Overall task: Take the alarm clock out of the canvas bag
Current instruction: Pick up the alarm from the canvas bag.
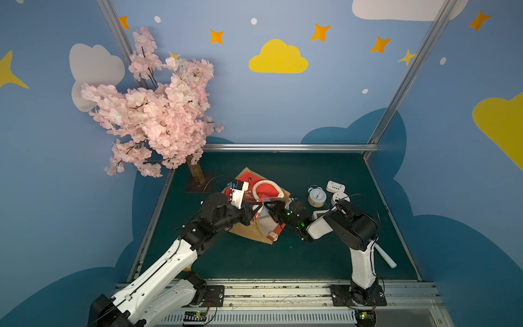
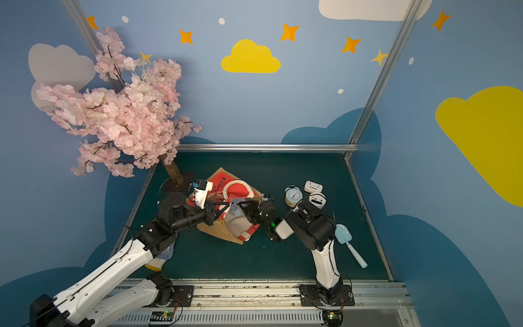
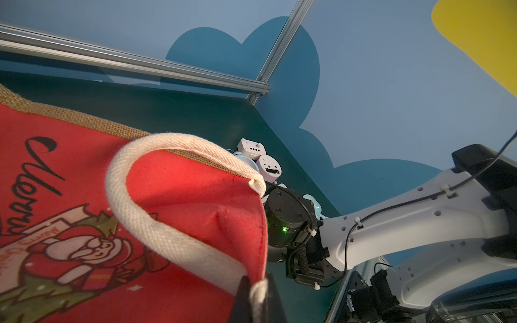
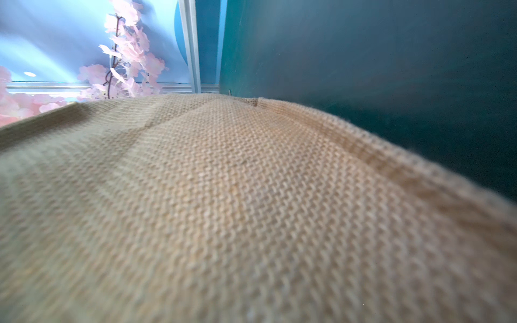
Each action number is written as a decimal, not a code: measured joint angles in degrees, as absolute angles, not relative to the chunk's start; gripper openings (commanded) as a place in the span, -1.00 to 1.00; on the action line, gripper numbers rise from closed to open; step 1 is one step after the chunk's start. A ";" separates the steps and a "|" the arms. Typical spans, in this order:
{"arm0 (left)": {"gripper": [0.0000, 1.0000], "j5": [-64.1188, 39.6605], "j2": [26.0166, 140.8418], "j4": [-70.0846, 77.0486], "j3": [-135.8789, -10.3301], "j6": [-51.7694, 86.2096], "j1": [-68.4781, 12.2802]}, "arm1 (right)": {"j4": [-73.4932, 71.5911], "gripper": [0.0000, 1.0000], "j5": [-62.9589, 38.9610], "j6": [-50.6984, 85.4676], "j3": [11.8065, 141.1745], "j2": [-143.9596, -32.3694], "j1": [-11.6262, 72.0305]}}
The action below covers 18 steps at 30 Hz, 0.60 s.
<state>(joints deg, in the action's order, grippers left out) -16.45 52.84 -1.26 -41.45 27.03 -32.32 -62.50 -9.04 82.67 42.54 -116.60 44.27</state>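
Finds the canvas bag [image 1: 249, 230] on its side at the centre of the green table [image 1: 254, 263], red printed panel up, cream lining showing in the open mouth. Clamps the bag's white rope handle [image 3: 156, 232] with the left gripper [image 3: 258, 290], coming in from 9 o'clock: fingers [image 3: 242, 299] pressed together on the webbing right at the rim. Holds the right gripper [image 1: 268, 204] at the mouth from the 3 o'clock side; those jaws stand partly apart, though the right wrist view fills with tan jute weave alone. Locates the alarm clock [image 1: 317, 196], pale blue with twin bells, outside the bag: on the table at 3 o'clock of it, apart from the fabric, face turned upward. Spots a white rectangular device [image 1: 335, 186] at 1 o'clock of the clock and a round white device [image 1: 339, 197] at 3 o'clock, both just beside it.
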 measured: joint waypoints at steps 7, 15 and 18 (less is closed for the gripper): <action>-0.86 -16.27 52.38 -1.28 -41.45 27.05 -32.32 | -61.87 0.15 -9.02 82.56 43.16 -116.60 44.53; -0.86 -15.86 52.12 -1.37 -41.43 27.05 -32.32 | -61.89 -0.13 -9.02 82.41 43.20 -116.60 44.62; -0.86 -15.73 51.99 -1.58 -41.41 27.05 -32.32 | -61.91 -0.21 -9.02 82.28 43.20 -116.60 44.62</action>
<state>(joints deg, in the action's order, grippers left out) -15.73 51.99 -1.58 -41.41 27.05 -32.32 -61.91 -9.02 82.28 43.20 -116.60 44.62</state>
